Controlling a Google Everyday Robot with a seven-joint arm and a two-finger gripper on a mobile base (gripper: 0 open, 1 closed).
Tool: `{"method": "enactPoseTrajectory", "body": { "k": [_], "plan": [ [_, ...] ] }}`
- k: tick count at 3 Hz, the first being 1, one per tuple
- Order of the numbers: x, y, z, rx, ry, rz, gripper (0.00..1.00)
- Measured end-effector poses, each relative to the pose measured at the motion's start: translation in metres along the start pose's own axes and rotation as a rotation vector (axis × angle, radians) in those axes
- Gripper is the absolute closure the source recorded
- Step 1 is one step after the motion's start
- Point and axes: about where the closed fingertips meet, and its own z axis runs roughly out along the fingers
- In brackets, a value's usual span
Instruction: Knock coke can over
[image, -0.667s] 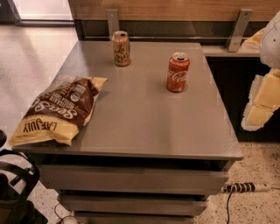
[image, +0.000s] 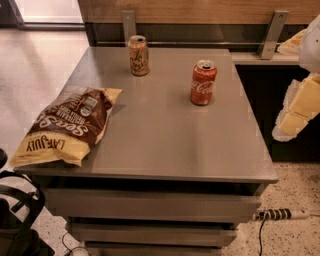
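Note:
The coke can (image: 203, 82), red-orange with white Coca-Cola script and a silver top, stands upright on the grey table (image: 165, 140), right of centre towards the back. My gripper (image: 299, 106) shows as a pale white-yellow shape at the right edge of the view. It is off the table's right side, level with the can and well apart from it. Part of it is cut off by the frame.
A tan-gold can (image: 138, 55) stands upright at the back centre-left. A brown and yellow chip bag (image: 67, 126) lies at the front left corner. A wall rail runs behind the table. A power strip (image: 280, 215) lies on the floor at right, and a black object (image: 20, 220) at bottom left.

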Motion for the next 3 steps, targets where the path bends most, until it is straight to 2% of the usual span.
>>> {"method": "enactPoseTrajectory", "body": {
  "k": [1,2,3],
  "plan": [
    [0.012,-0.012,0.021,0.000,-0.138,0.113,0.00],
    [0.017,-0.016,0.040,0.031,-0.327,0.260,0.00],
    [0.011,-0.025,0.057,0.071,-0.520,0.386,0.00]
  ]
}}
